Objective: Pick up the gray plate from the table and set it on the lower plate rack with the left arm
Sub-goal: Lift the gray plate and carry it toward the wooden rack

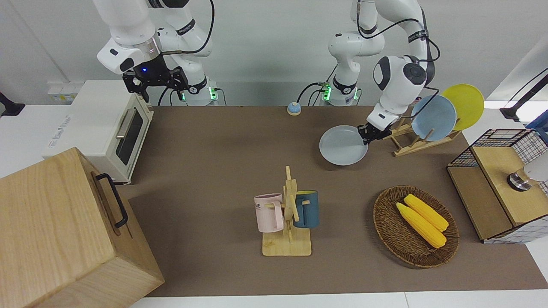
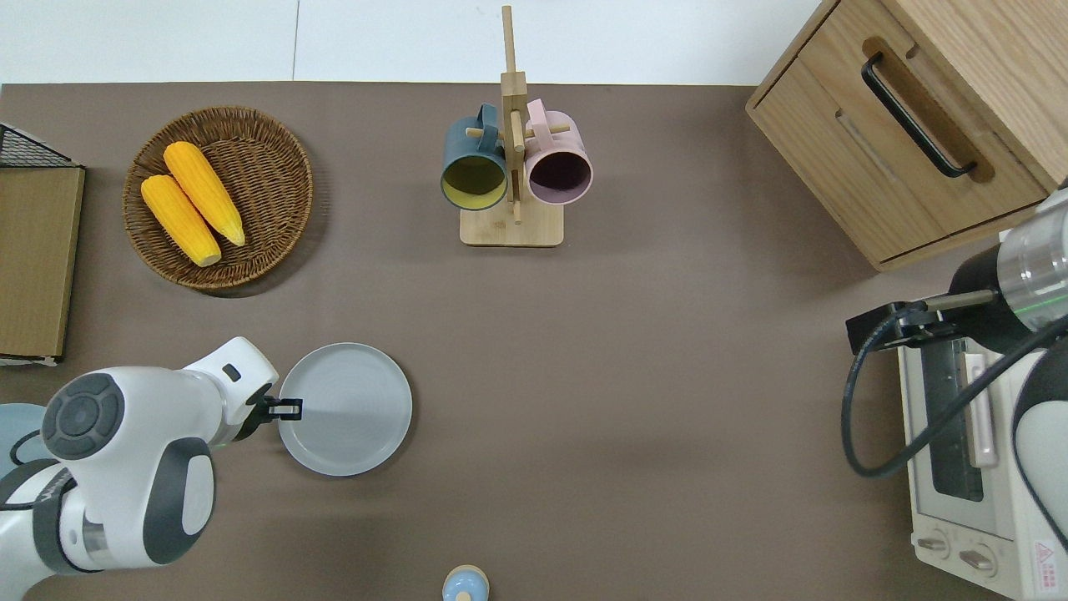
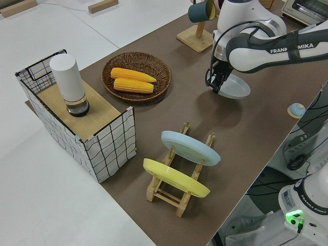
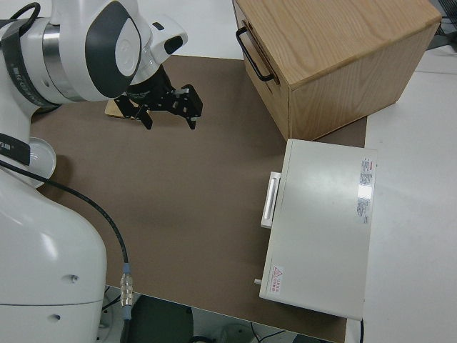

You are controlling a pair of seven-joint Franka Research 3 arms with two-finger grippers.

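Observation:
The gray plate (image 1: 342,146) (image 2: 350,411) (image 3: 237,88) hangs roughly level a little above the table, its shadow on the mat below. My left gripper (image 1: 369,131) (image 2: 289,408) (image 3: 217,87) is shut on the plate's rim, on the edge toward the left arm's end of the table. The lower plate rack (image 1: 406,146) (image 3: 173,192) stands beside it, toward that end, with a light blue plate (image 1: 433,117) and a yellow plate (image 1: 464,105) leaning in its slots. My right arm is parked, its gripper (image 1: 155,83) (image 4: 168,107) open and empty.
A mug tree (image 1: 289,214) with a pink and a blue cup stands mid-table. A wicker basket (image 1: 387,239) holds two corn cobs. A wire crate (image 1: 501,179), a small bell (image 1: 293,108), a toaster oven (image 1: 111,128) and a wooden box (image 1: 64,231) are around the table.

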